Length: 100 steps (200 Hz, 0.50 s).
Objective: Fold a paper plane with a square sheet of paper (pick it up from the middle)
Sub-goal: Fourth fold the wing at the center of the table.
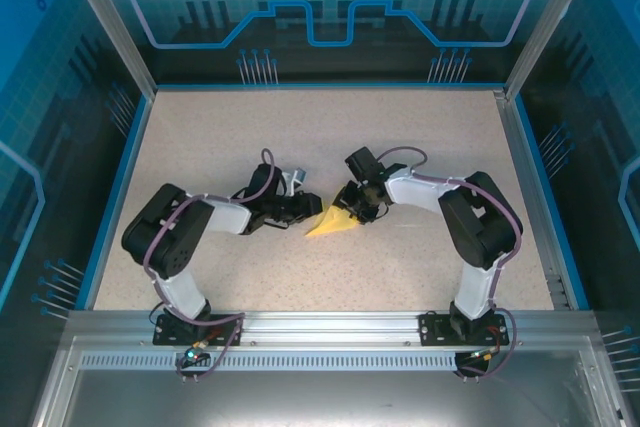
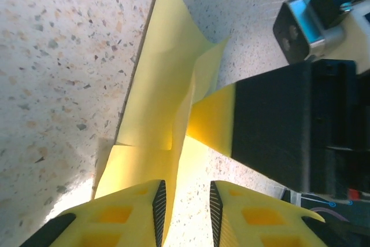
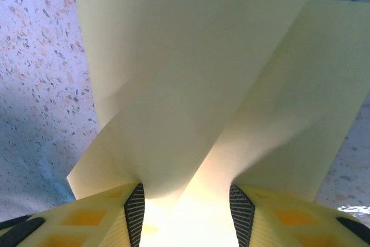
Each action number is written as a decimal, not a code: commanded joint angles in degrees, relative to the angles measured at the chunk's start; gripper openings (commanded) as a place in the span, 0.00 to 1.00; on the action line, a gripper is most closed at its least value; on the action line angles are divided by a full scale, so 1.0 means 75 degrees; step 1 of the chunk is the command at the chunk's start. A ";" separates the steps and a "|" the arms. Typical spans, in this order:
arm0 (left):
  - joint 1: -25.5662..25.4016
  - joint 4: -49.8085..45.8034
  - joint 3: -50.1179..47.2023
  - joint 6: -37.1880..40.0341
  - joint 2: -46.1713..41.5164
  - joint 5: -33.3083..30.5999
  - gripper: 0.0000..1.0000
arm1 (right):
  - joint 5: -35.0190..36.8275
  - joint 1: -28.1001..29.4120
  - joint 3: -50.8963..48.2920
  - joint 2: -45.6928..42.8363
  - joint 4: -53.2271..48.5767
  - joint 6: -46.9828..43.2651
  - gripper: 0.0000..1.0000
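Observation:
The square sheet of paper (image 1: 328, 226) is bright yellow and folded into a pointed triangle, its tip toward the lower left, lying mid-table between the arms. My left gripper (image 1: 305, 209) sits at its left end. In the left wrist view that gripper (image 2: 186, 201) is open, the paper (image 2: 167, 85) brushing its left pad and bare table in the gap. My right gripper (image 1: 355, 209) is over the wide end. In the right wrist view it (image 3: 188, 201) is open and straddles raised paper flaps (image 3: 191, 85). One right fingertip (image 2: 211, 120) touches the paper.
The speckled beige table (image 1: 300, 127) has a blue rim (image 1: 125, 177) and glass enclosure walls on three sides. An aluminium rail (image 1: 330, 325) with both arm bases runs along the near edge. Free tabletop lies behind and in front of the paper.

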 commanded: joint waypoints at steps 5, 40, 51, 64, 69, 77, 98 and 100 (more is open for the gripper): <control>0.0045 -0.0348 -0.0224 0.0428 -0.0521 0.0013 0.31 | 0.0495 0.0063 -0.0004 0.0421 -0.1055 0.0243 0.50; -0.0226 -0.0358 -0.0279 0.0533 -0.0859 0.0099 0.30 | 0.0509 0.0078 0.0059 0.0548 -0.1211 0.0350 0.53; -0.0285 -0.0764 -0.0191 0.0682 -0.0872 -0.0100 0.29 | 0.0515 0.0082 0.0055 0.0568 -0.1218 0.0369 0.52; -0.0274 -0.1147 -0.0129 0.0795 -0.0841 -0.0426 0.31 | 0.0531 0.0081 0.0055 0.0595 -0.1228 0.0375 0.53; -0.0265 -0.1266 -0.0088 0.0813 -0.0811 -0.0526 0.32 | 0.0536 0.0088 0.0047 0.0598 -0.1229 0.0370 0.52; -0.0253 -0.1404 -0.0002 0.0791 -0.0711 -0.0577 0.33 | 0.0515 0.0091 0.0043 0.0598 -0.1207 0.0349 0.52; -0.0238 -0.1459 0.0226 0.0696 -0.0392 -0.0505 0.37 | 0.0530 0.0092 0.0030 0.0575 -0.1234 0.0328 0.52; -0.0238 -0.1446 0.0255 0.0695 -0.0353 -0.0471 0.38 | 0.0523 0.0092 0.0025 0.0574 -0.1242 0.0328 0.52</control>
